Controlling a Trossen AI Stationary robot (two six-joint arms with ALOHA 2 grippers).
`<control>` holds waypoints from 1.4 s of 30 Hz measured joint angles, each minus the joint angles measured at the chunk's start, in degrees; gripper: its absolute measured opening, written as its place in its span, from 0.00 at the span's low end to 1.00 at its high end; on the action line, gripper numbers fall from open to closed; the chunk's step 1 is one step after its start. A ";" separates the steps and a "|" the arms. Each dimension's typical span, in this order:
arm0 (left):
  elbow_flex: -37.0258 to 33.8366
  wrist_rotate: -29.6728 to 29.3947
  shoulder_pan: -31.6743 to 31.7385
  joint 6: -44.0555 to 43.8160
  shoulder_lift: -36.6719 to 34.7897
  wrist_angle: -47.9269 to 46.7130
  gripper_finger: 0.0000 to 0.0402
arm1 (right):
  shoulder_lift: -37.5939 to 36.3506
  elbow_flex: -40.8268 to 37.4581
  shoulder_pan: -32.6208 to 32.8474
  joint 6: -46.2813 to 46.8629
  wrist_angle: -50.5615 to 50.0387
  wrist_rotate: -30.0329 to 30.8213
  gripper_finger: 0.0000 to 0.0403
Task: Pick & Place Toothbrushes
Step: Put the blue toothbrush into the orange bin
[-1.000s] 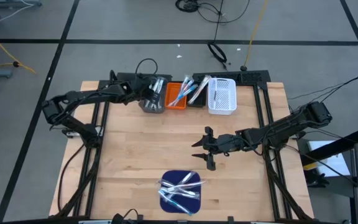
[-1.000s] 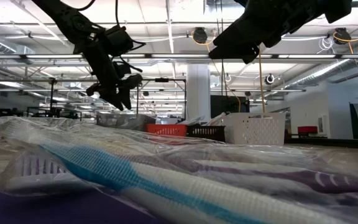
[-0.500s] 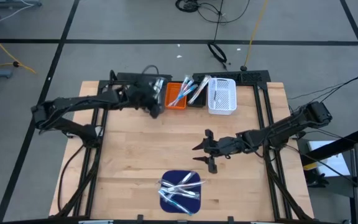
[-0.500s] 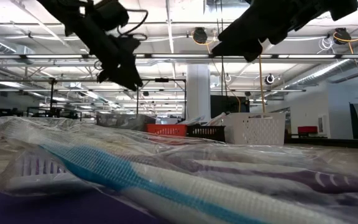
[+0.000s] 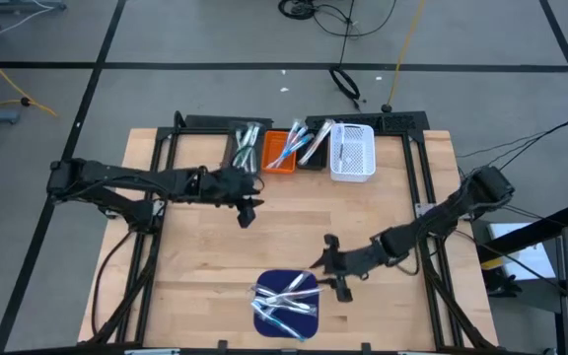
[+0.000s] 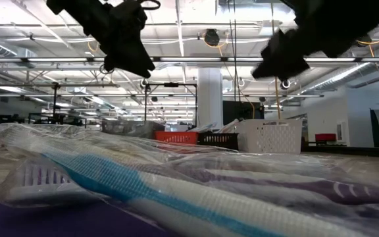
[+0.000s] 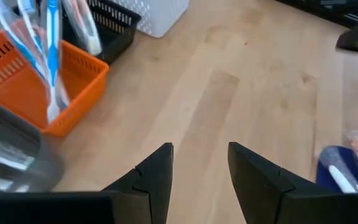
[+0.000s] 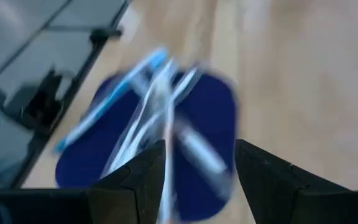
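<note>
Left gripper [image 5: 248, 209] has left the bins at the desk's back edge, jaws released and empty — right gripper [image 5: 325, 268], jaws released, has moved onto the toothbrushes [image 5: 286, 298] for another pick.

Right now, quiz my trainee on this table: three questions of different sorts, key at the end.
1. True or false: the left gripper holds a toothbrush.
2. Which bin stands beside the orange bin, toward the table's left edge? A. white B. grey C. black
3. Fill in: the right gripper hovers with open fingers next to the dark blue ____, where wrapped toothbrushes lie.

Key:
1. False; its fingers are open and empty, over bare wood.
2. B, the grey bin.
3. mat.
</note>
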 joint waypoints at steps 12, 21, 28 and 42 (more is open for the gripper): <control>0.00 -7.44 -8.86 -4.11 0.00 0.26 0.39 | 9.05 0.02 6.10 4.90 5.86 0.27 0.45; 0.00 -12.23 -12.80 -5.50 0.00 0.28 0.39 | 15.39 -0.02 6.85 7.92 8.40 0.42 0.45; 0.00 -13.01 -13.63 -5.49 0.02 0.26 0.39 | 15.88 -0.02 6.86 8.49 7.60 1.95 0.44; 0.00 -13.03 -13.59 -5.47 0.02 0.26 0.39 | 15.88 0.00 6.83 11.59 2.02 3.29 0.15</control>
